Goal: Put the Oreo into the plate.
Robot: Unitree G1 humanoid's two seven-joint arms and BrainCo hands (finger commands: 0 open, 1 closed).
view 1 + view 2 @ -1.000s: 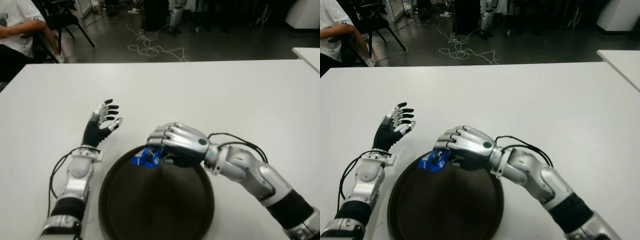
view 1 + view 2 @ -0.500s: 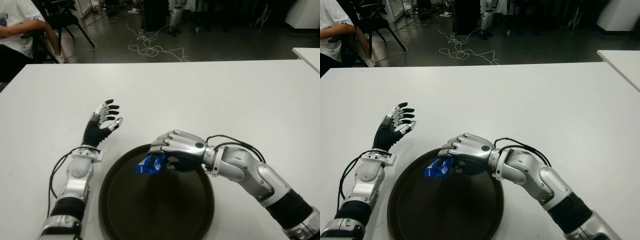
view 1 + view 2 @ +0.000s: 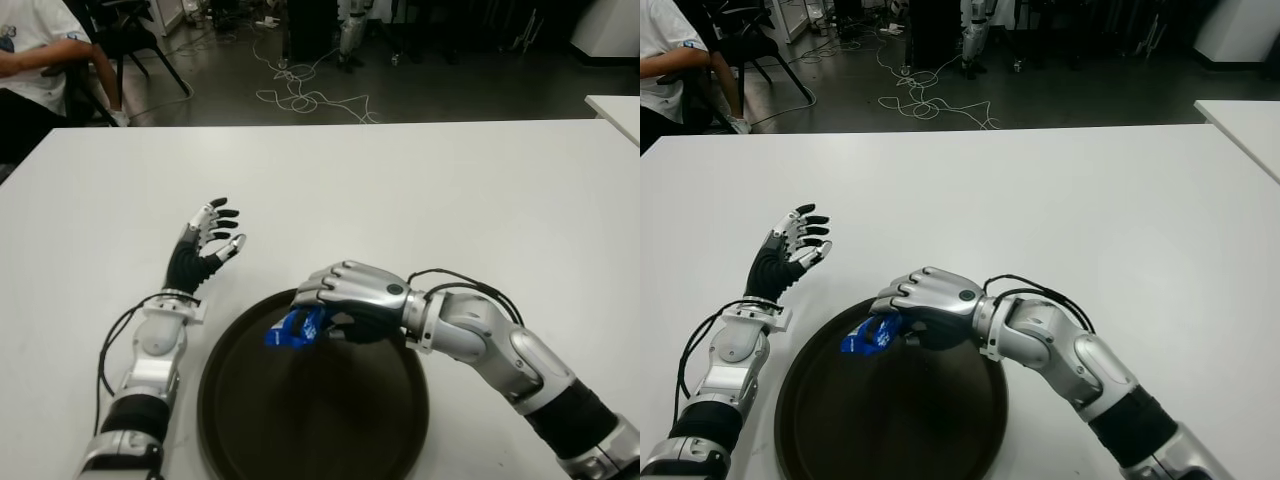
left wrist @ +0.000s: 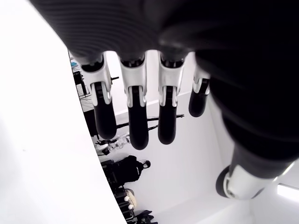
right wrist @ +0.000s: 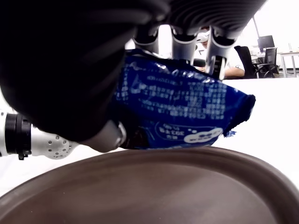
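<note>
A blue Oreo packet (image 3: 292, 329) hangs just above the far left part of a dark round plate (image 3: 330, 420) at the table's near edge. My right hand (image 3: 350, 300) is curled over the packet and grips it. In the right wrist view the packet (image 5: 187, 109) is pinched under the fingers, with the plate's rim (image 5: 154, 186) close beneath it. My left hand (image 3: 208, 240) is raised to the left of the plate, fingers spread, holding nothing.
The white table (image 3: 400, 190) stretches far beyond the plate. A seated person (image 3: 40, 50) is at the far left behind the table. Cables (image 3: 300, 95) lie on the floor. Another white table's corner (image 3: 615, 110) shows at the far right.
My right hand has carried the Oreo packet from the plate's far rim a little inward and lower over the plate. The left hand has stayed in place.
</note>
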